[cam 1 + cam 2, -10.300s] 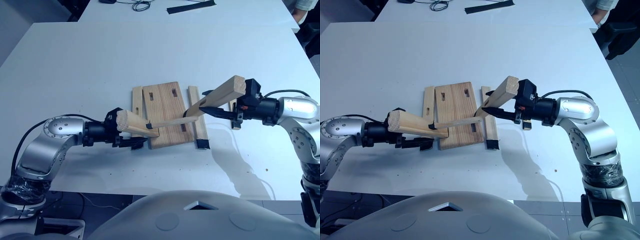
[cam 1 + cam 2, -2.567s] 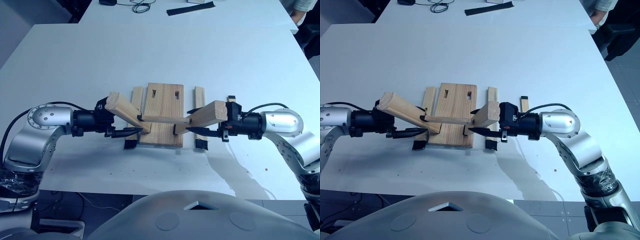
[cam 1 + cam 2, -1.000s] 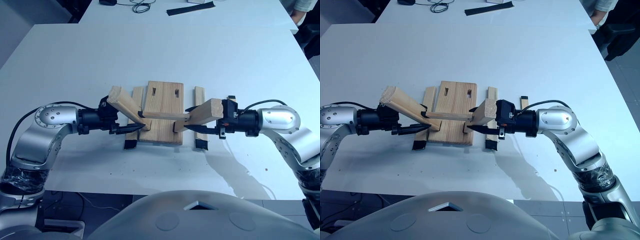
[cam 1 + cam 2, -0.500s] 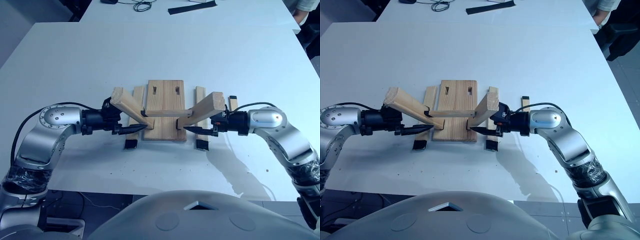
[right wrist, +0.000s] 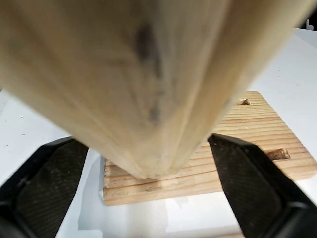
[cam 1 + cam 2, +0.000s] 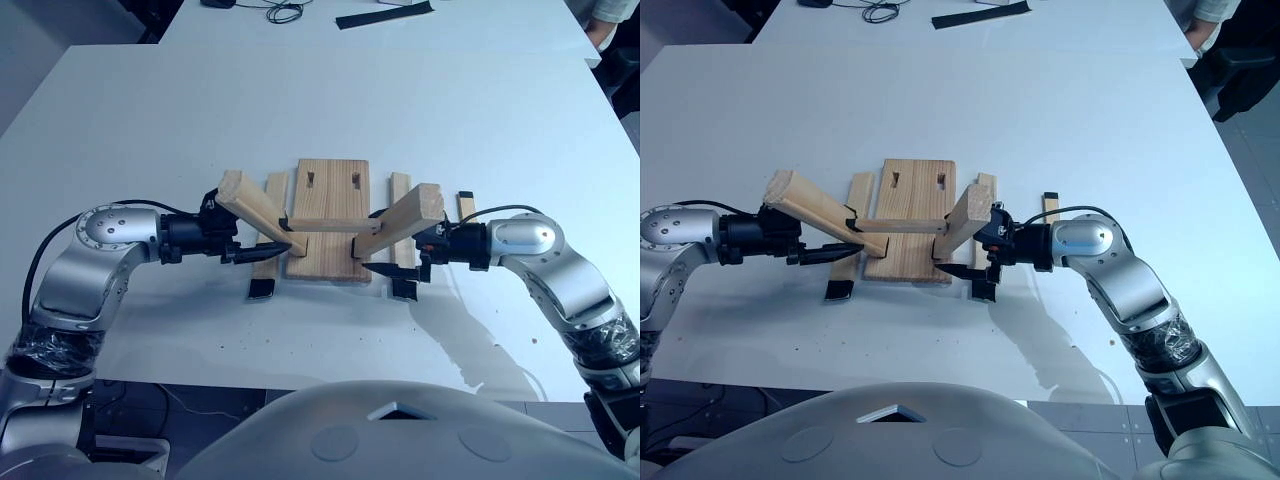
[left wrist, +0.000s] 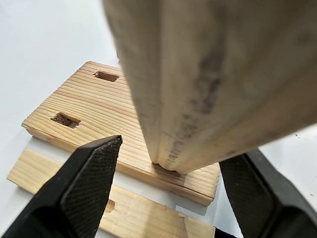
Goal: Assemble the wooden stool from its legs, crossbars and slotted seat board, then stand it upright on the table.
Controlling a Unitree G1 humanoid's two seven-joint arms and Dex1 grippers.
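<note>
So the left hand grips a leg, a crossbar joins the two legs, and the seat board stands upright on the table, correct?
Not quite: the seat board lies flat on the table, as the left eye view shows. The left hand grips the left leg, the right hand is open around the right leg, and the crossbar joins them.

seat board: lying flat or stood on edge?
Lying flat. The seat board rests broad face up on the table, with two slots visible near its far edge.
</note>
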